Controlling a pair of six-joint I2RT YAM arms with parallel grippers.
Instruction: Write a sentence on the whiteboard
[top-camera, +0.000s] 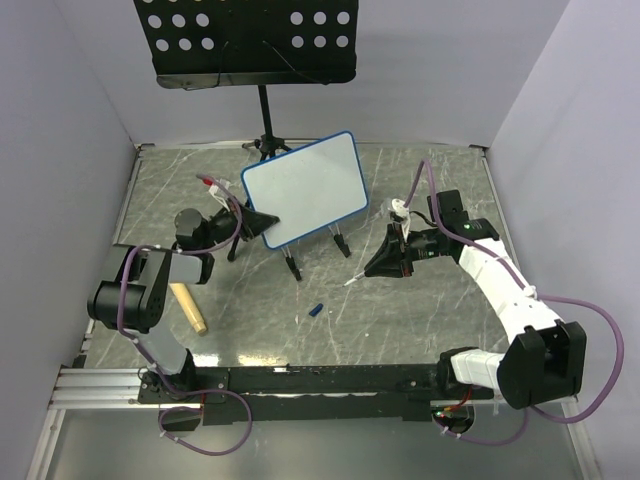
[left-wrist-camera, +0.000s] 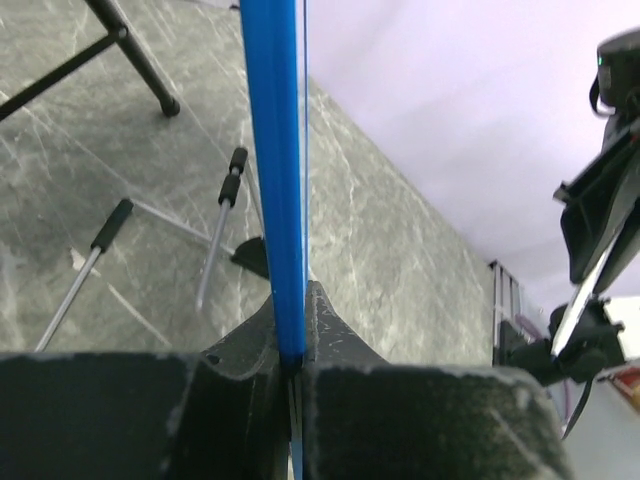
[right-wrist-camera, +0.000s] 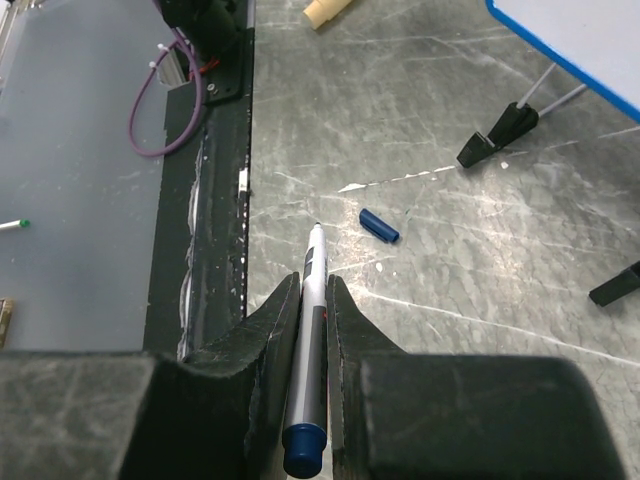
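Top external view is showing the whiteboard (top-camera: 305, 190) held tilted above its black-footed stand (top-camera: 293, 268) near the middle of the grey table (top-camera: 420, 330). It is just in front of the black music stand (top-camera: 245, 40). Its white face is looking plain from here.

The left gripper (top-camera: 262, 222) is squeezing the left edge of the board. In the left wrist view, the blue frame (left-wrist-camera: 275, 150) is sitting tight between the two black fingers (left-wrist-camera: 340, 340), so this gripper is clenched on the whiteboard.

The right gripper (top-camera: 375, 268) is hanging to the right of the board and is not touching it. In the right wrist view, its two fingers are pinching a marker (right-wrist-camera: 312, 330). The marker's tip is pointing mostly sideways, to the left, and its blue end is sticking out at the back.

A small blue cap (right-wrist-camera: 379, 225) is lying on the table near the marker's tip, apart from it. A wooden stick (top-camera: 190, 308) is lying on the table beside the left arm.
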